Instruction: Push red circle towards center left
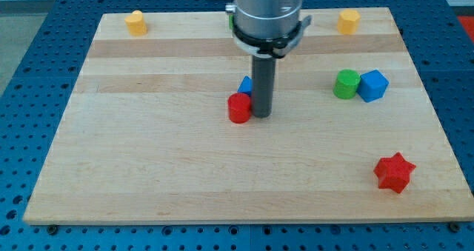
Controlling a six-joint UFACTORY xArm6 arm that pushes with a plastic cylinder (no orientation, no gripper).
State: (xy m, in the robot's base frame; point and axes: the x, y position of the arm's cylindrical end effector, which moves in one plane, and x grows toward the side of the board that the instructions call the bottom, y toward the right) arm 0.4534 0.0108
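The red circle (239,108) is a short red cylinder near the middle of the wooden board (148,169). My tip (261,115) touches its right side, at the lower end of the dark rod. A blue block (246,85) sits just behind the red circle, partly hidden by the rod; it looks like a triangular prism.
A yellow block (135,22) sits at the top left and another yellow block (348,20) at the top right. A green cylinder (346,84) and a blue cube (372,86) stand together at the right. A red star (393,172) lies at the bottom right.
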